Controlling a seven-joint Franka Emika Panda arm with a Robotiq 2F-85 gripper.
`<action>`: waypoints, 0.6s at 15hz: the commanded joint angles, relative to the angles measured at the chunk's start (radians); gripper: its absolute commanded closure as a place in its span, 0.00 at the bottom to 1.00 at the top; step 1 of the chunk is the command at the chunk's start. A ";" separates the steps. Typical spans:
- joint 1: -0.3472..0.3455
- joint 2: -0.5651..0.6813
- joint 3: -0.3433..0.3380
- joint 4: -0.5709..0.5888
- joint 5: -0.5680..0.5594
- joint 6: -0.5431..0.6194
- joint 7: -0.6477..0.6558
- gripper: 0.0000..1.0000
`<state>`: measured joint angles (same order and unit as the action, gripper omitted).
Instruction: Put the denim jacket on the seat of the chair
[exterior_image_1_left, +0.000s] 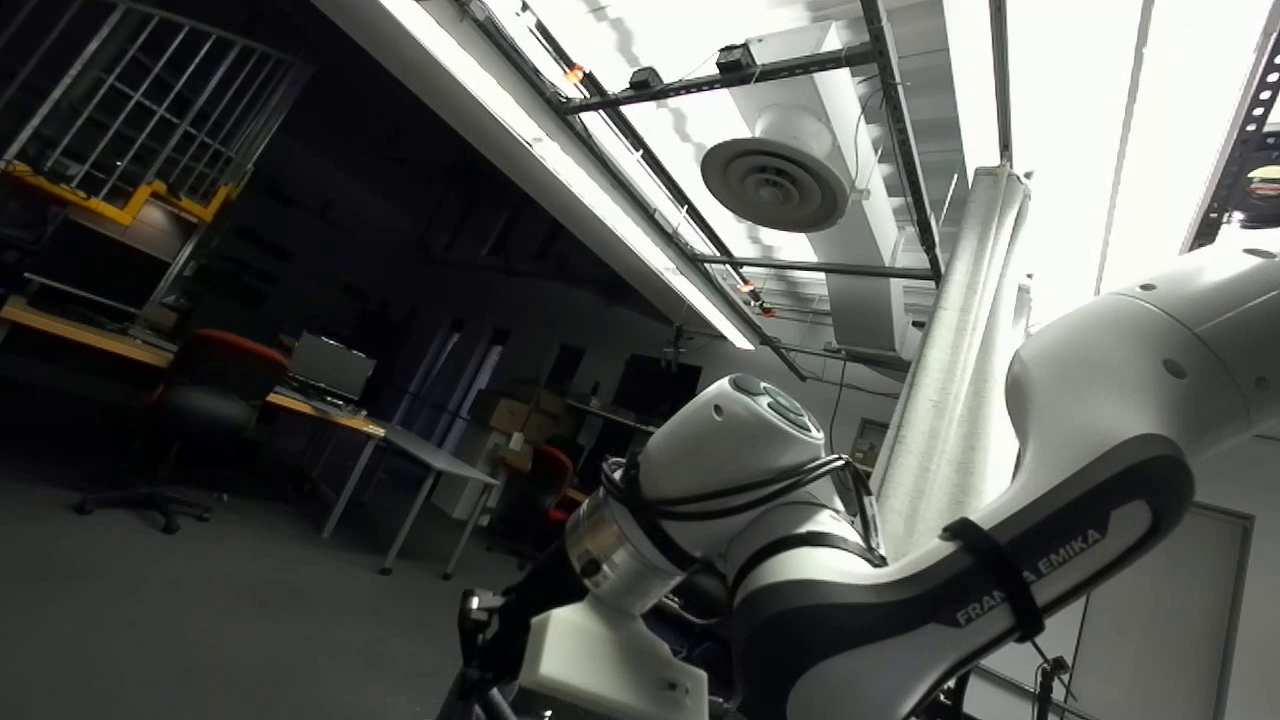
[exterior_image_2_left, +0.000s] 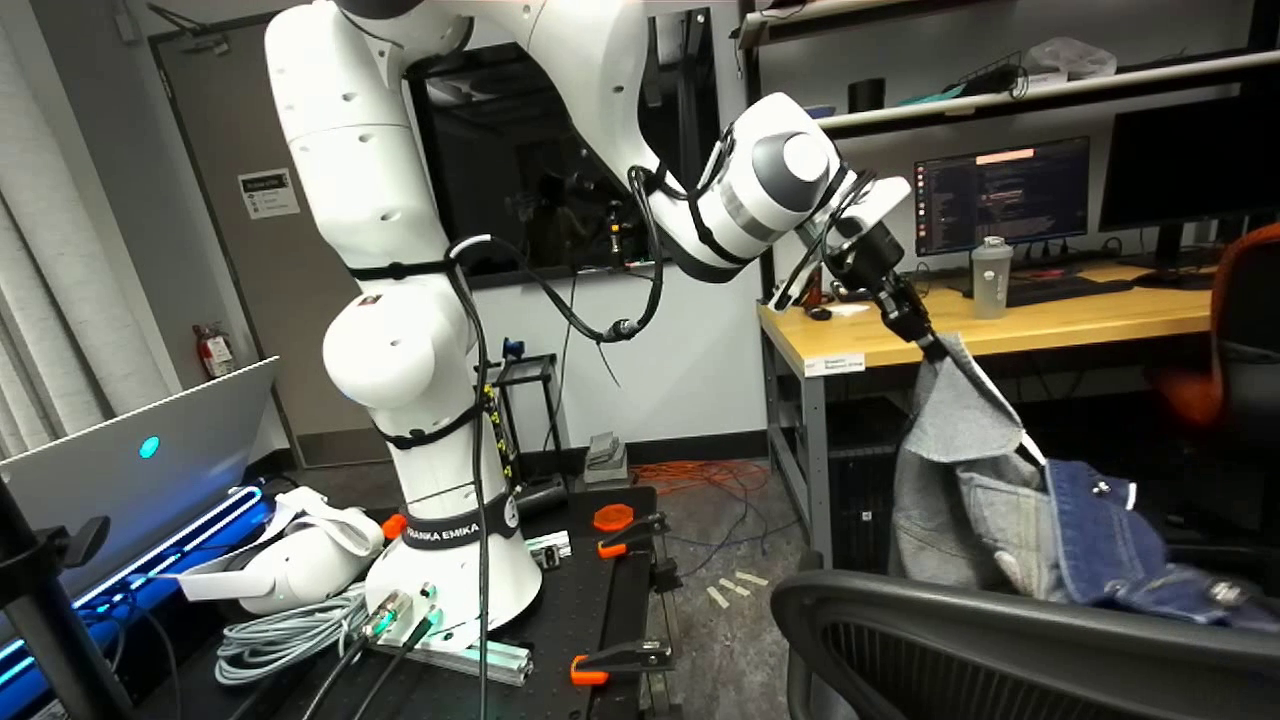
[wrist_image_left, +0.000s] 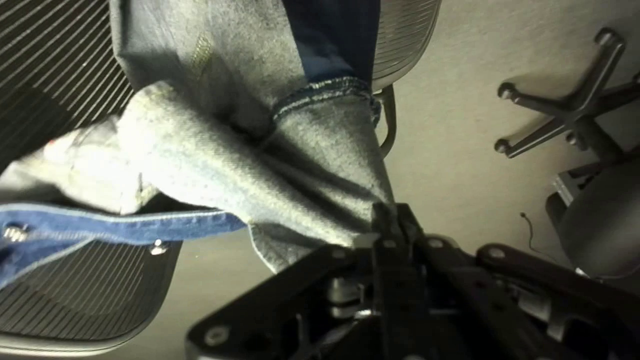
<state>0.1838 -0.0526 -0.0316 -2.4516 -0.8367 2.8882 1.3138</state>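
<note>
The denim jacket (exterior_image_2_left: 955, 425) hangs from my gripper (exterior_image_2_left: 932, 348) in an exterior view, with its pale grey inner side showing. Its blue outer side with metal buttons trails to the lower right behind the chair's (exterior_image_2_left: 1000, 625) dark backrest. In the wrist view, my gripper (wrist_image_left: 393, 217) is shut on a corner of the jacket (wrist_image_left: 240, 165). The rest of the cloth stretches up and left over the chair's mesh (wrist_image_left: 60, 55). Part of the jacket lies across the mesh, while the held corner is raised over the floor. In an exterior view, the jacket is out of view.
A wooden desk (exterior_image_2_left: 1070, 330) with a shaker bottle (exterior_image_2_left: 990, 278) and a monitor (exterior_image_2_left: 1003, 195) stands behind the gripper. An orange-backed chair (exterior_image_2_left: 1245, 320) is at the right edge. Another chair's wheeled base (wrist_image_left: 575, 107) is on the floor in the wrist view.
</note>
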 joint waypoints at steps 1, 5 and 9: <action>0.019 -0.016 0.003 -0.024 0.064 0.037 -0.069 0.99; -0.001 0.003 -0.027 -0.044 0.058 0.019 -0.095 0.72; -0.048 0.005 -0.095 -0.067 0.037 0.013 -0.154 0.49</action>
<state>0.1705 -0.0368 -0.0865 -2.4976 -0.8088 2.8896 1.2341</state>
